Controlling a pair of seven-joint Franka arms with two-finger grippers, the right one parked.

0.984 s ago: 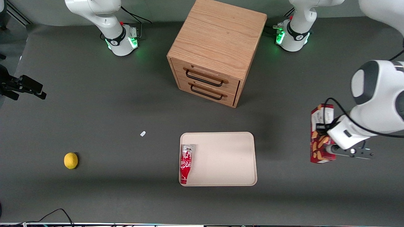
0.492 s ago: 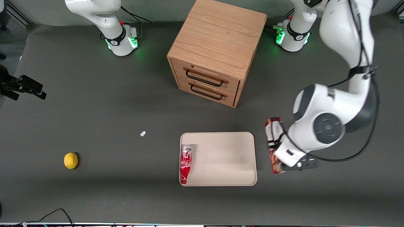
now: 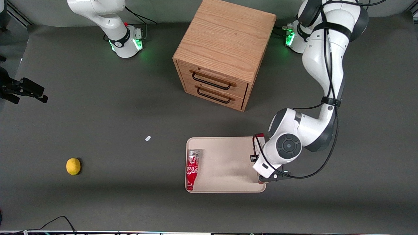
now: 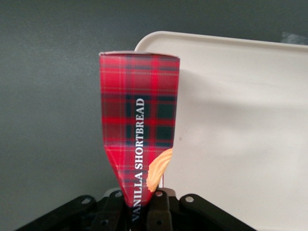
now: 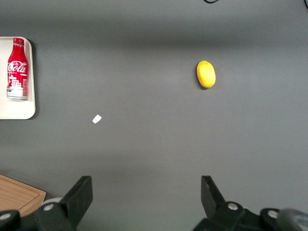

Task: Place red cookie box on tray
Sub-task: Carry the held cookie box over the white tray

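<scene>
My left gripper (image 3: 258, 157) is shut on the red cookie box (image 3: 256, 143), a dark-red plaid carton. It holds the box above the edge of the beige tray (image 3: 228, 153) that lies toward the working arm's end. In the front view the wrist hides most of the box. In the left wrist view the box (image 4: 139, 130) stands out from between the black fingers (image 4: 163, 208). It hangs over the tray's rim (image 4: 202, 41), partly over the tray and partly over the grey table.
A red Coca-Cola bottle (image 3: 192, 169) lies on the tray along the edge toward the parked arm. A wooden two-drawer cabinet (image 3: 225, 49) stands farther from the front camera than the tray. A lemon (image 3: 73, 166) and a small white scrap (image 3: 148, 138) lie toward the parked arm's end.
The left arm has carried the box sideways from the working arm's end of the table to above the tray's edge. The bottle, lemon and cabinet have not moved.
</scene>
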